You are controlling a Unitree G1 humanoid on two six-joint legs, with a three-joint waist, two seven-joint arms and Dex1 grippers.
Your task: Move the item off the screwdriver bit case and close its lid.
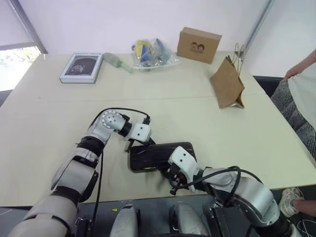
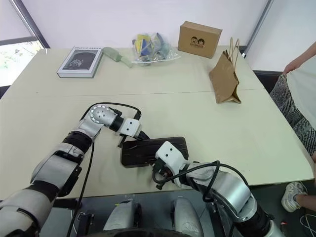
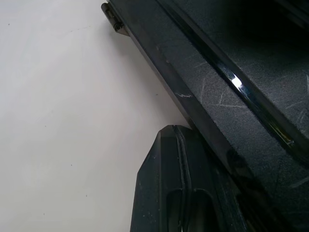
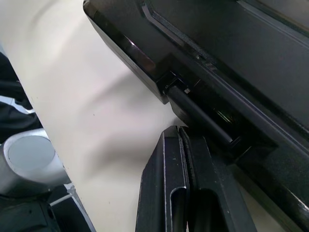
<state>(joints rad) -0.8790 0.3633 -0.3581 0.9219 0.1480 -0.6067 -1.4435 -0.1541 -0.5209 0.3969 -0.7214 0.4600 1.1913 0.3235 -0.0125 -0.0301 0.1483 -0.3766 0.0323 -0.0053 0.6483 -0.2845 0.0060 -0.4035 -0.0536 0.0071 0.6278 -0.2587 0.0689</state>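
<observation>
**Lid down, both grippers pressed to the bit case**

The flat, rounded dark grey plastic screwdriver bit case (image 1: 159, 156) lies at lower centre of the pale desk (image 1: 59, 128), its smoky translucent lid (image 2: 148, 149) folded flat over it. The creased brown kraft paper bag (image 1: 227, 82) stands well apart at upper right. The left gripper (image 1: 132, 146) and the right gripper (image 1: 170, 174), each with fingers together, touch opposite edges. Uneven pressure could slide the case or leave the latch unclicked.

The right claw (image 1: 165, 170) covers part of the screwdriver bit case (image 1: 153, 155), and a person (image 1: 301, 94) is cut off at the edge.
</observation>
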